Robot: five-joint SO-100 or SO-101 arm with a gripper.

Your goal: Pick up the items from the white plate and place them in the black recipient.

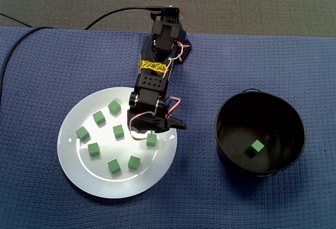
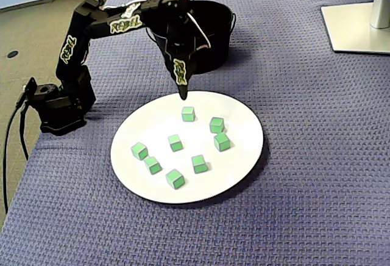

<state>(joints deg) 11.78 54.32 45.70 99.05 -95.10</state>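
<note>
— Jaws look closed to you?
— No, spread apart in a fixed view, nothing between them, pointing straight down over the far part of the white plate (image 2: 146,125). So I read them as open and empty.
— Why hang there?
— My guess is they are lined up on the target cube (image 2: 188,114), which lies just in front of the tip and apart from it. They are already open for going down.
— Take it from the near edge, then.
— Closest are seven other green cubes (image 2: 175,178), scattered loosely across the plate. The gaps between them leave room for a finger on either side. Past them comes the target cube, then the tip above it.
— And behind that?
— The arm (image 2: 122,22) arches over from its base (image 2: 58,104) at the left of that view, so it reaches the plate without passing over the other cubes.
— Farthest back?
— The black recipient (image 2: 216,52) stands just beyond the plate on the blue mat (image 2: 304,186) that covers the worktop. Set that close, it keeps each carry short. In a fixed view a lone cube (image 1: 256,146) lies on its floor.
— Progress?
— One in, eight on the plate: early, I'd judge.
</note>
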